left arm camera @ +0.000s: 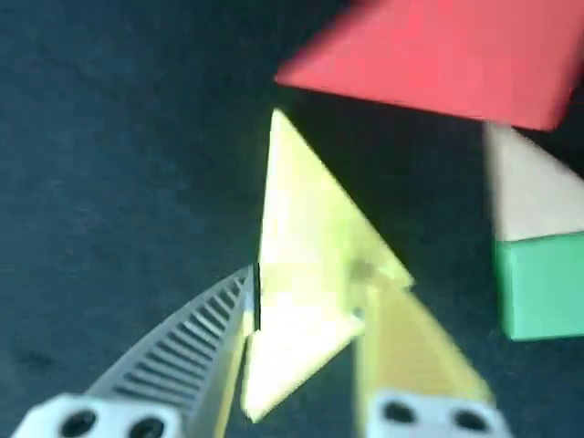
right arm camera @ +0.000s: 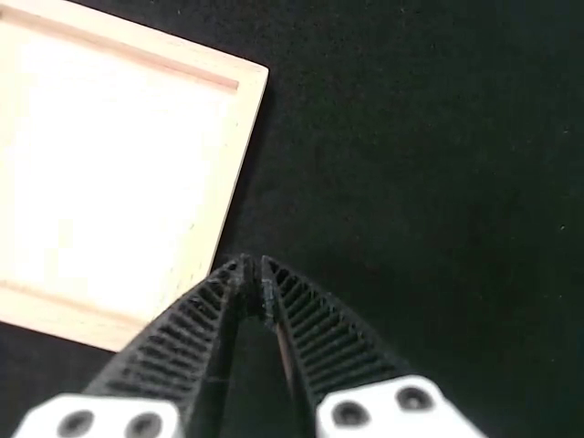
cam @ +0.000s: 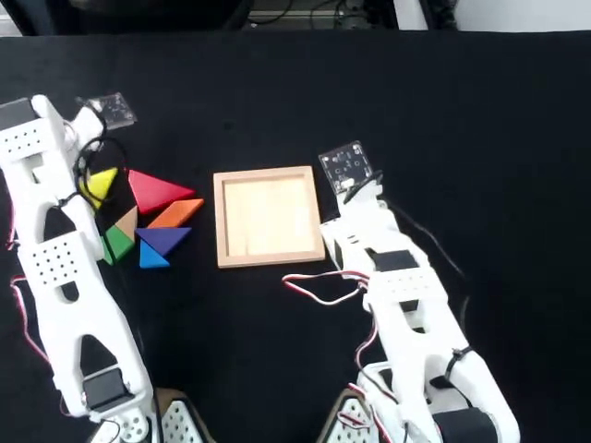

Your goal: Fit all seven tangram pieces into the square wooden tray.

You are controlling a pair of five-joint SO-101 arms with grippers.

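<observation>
Grip first: my left gripper (left arm camera: 306,297) is clamped on the yellow triangle (left arm camera: 306,210), beside the other pieces (cam: 152,221) and well apart from the empty tray (cam: 269,172). I should lift it level so the smooth painted wood doesn't slip between ribbed fingers (left arm camera: 196,333), then set a straight edge against the raised rim. My right gripper (right arm camera: 253,271) rests closed on nothing beside the tray.

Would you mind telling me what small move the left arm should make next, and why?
Probably lift the yellow triangle straight up. The left gripper has a finger against each side of it, the tray holds no pieces, and the red triangle lies close beside, so sliding could nudge it.
</observation>
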